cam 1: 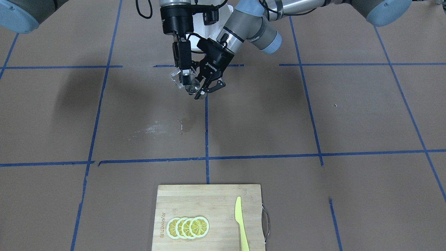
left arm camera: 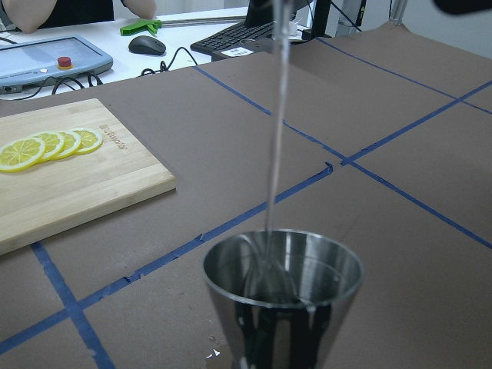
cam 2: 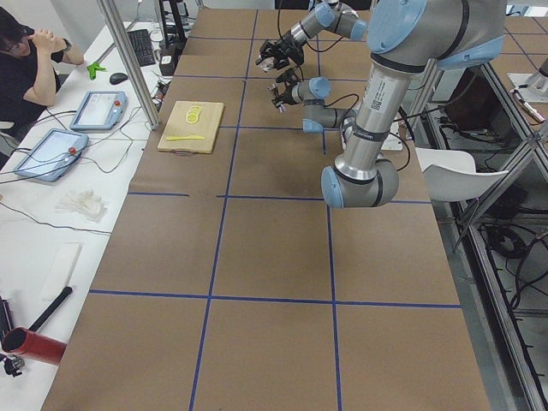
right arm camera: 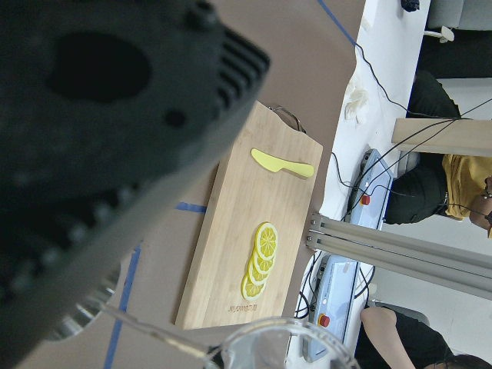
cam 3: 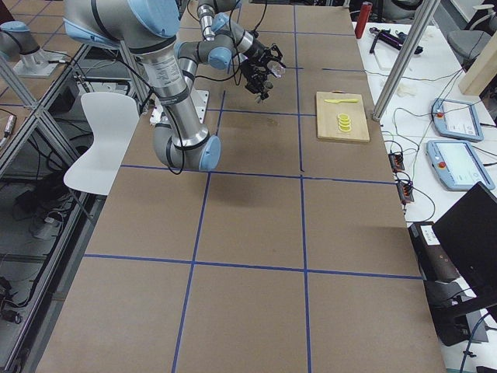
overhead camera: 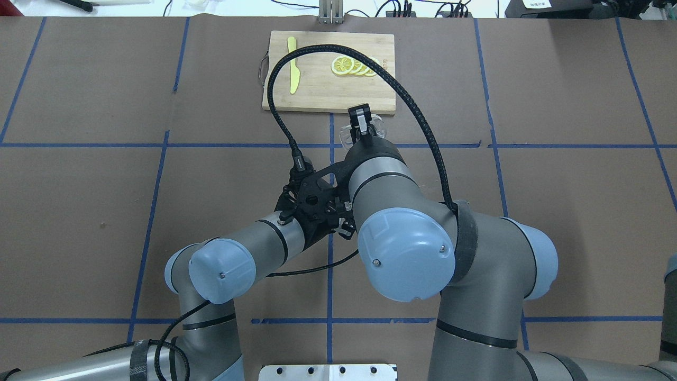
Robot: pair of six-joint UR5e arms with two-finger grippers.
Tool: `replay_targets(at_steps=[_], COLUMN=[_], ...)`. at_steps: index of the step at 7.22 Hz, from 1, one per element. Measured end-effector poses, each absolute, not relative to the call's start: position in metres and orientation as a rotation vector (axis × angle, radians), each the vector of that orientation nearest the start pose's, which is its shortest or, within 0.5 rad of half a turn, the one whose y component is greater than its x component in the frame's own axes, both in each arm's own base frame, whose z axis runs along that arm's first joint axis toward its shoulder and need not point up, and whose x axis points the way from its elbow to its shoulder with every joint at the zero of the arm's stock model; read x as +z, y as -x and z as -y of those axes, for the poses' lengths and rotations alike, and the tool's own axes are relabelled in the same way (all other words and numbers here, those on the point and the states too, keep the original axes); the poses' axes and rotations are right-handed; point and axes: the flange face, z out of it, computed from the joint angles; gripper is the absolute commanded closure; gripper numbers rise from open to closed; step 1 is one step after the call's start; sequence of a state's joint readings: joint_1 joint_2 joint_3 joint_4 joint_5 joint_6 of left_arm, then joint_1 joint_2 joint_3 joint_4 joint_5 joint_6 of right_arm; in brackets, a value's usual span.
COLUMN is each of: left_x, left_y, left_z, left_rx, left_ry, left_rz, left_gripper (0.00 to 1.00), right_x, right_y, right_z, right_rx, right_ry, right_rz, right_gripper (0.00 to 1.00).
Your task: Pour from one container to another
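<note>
My right gripper (cam 1: pixel 184 75) is shut on the clear glass cup (cam 1: pixel 177 77), which it holds tilted in the air above the table. Just below the cup's lip is the steel jigger (cam 1: pixel 192 88), held upright with my left gripper (cam 1: pixel 205 89) shut on it. In the left wrist view a thin stream of clear liquid (left arm camera: pixel 277 115) falls into the jigger's (left arm camera: pixel 283 292) open top cone. The overhead view shows only part of the cup (overhead camera: pixel 376 127), past the right gripper's fingers (overhead camera: pixel 362 119). The right wrist view shows the cup's rim (right arm camera: pixel 280 346) at its bottom edge.
A bamboo cutting board (cam 1: pixel 209 198) lies at the operators' side with lemon slices (cam 1: pixel 188 227) and a yellow plastic knife (cam 1: pixel 240 223). A wet stain (cam 1: pixel 156 129) marks the brown paper below the grippers. A person (cam 2: pixel 26 60) sits at a side desk with tablets.
</note>
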State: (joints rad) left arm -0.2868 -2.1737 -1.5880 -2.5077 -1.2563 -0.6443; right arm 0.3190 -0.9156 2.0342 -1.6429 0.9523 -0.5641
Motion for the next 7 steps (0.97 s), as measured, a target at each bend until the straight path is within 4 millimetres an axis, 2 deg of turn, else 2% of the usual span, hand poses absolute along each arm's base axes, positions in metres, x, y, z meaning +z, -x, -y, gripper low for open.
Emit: replay_targets(at_steps=[3,7], left_x=[0.1862,0.1842], left_y=[-0.583,-0.5817], left_z=[0.3431,0.3436], left_rx=[0.26,0.257], left_ry=[-1.084,-1.087], left_rz=[-1.127,-1.131], left_gripper=[1.0,1.0], right_x=[0.0985,0.0999], right_y=[0.4623,0.4589], right_z=[0.3525,0.3544], right_rx=[-1.257,-1.134], right_ry=[-1.243,-1.266], right_rz=[-0.183,-0.09], right_gripper=[1.0,1.0])
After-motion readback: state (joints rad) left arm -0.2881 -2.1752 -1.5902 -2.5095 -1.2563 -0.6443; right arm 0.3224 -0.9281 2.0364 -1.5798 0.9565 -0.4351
